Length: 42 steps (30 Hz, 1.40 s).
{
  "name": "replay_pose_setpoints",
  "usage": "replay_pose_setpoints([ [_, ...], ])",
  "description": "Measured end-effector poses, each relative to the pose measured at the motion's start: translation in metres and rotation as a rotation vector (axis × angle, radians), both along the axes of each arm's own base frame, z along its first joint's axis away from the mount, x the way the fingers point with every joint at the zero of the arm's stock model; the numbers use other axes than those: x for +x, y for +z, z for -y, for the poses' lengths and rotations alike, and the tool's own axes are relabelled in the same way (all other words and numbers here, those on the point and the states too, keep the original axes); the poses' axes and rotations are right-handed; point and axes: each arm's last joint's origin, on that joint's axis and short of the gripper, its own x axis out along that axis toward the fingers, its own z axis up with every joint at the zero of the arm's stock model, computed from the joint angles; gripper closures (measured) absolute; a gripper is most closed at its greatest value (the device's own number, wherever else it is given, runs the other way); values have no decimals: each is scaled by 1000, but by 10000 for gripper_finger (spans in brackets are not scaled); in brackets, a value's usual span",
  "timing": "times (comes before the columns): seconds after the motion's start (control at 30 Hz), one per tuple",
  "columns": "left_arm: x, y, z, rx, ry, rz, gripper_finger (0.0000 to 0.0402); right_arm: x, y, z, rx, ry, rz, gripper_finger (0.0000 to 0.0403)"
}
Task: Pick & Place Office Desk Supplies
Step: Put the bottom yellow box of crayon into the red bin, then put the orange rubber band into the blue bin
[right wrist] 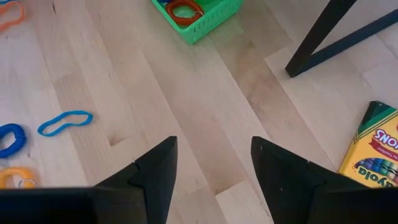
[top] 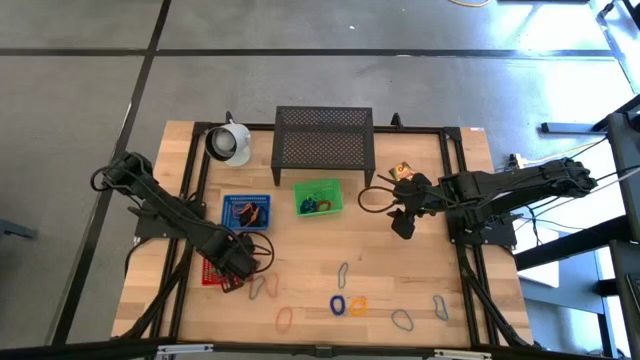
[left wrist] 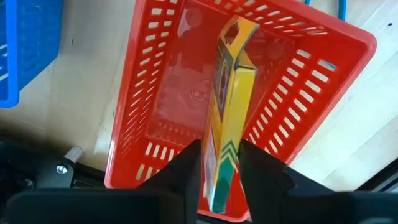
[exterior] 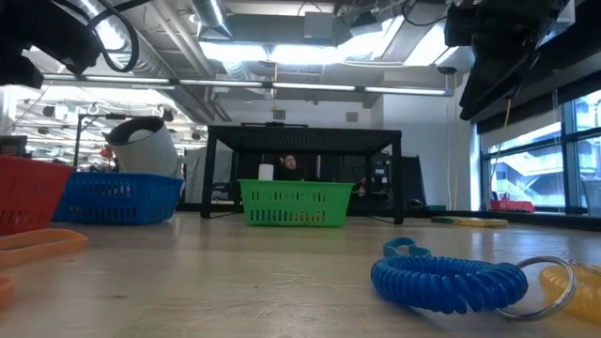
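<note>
Wood-plank table (top: 400, 270), left pincer (left wrist: 221, 171) clamping yellow crayon box (left wrist: 230, 106) over slotted red basket (left wrist: 155, 93) (plastic), right pincer (right wrist: 214, 165) spread, empty.

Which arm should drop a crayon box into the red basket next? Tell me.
Left. The left gripper already grips a crayon box above the red basket; the right gripper is open, far across the table.

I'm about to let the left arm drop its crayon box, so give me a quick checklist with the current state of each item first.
1. Left gripper grips crayon box: ok.
2. Box is above red basket: ok.
3. Red basket's floor below looks bare: ok.
4. Box clear of blue basket: ok.
5. Right gripper open, away from the drop, near second crayon box: ok.
6. Height above basket floor: cannot tell.
</note>
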Motion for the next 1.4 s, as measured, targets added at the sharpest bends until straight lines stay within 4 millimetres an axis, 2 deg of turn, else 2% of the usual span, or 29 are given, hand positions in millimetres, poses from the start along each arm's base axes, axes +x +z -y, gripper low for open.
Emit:
replay_pose_setpoints([
  [0.2, 0, 6, 0, 12, 0, -17, 272, 1, 1, 0, 3, 0, 17, 197],
  [0.4, -4, 26, -3, 71, -10, -79, 268, 5, 3, -1, 6, -2, 58, 197],
  [0.53, -2, 42, -4, 118, 3, -57, 268, 6, 4, 0, -6, -13, 81, 197],
  [0.7, 14, 65, 3, 112, 35, 142, 271, 6, 4, 0, 8, -33, 87, 197],
  [0.83, 33, 71, 13, 83, 46, 383, 270, 6, 4, 0, 13, -45, 89, 197],
  [0.93, 50, 64, 23, 73, 14, 492, 265, 6, 4, 0, 21, -57, 91, 197],
  [1.07, 71, 42, 37, 76, -96, 526, 253, 7, 4, -1, 21, -56, 92, 197],
  [1.27, 93, 2, 50, 153, -444, 490, 247, 7, 4, -1, 27, -52, 90, 197],
  [1.4, 101, -22, 48, 175, -556, 403, 252, 7, 4, -1, 28, -51, 90, 197],
])
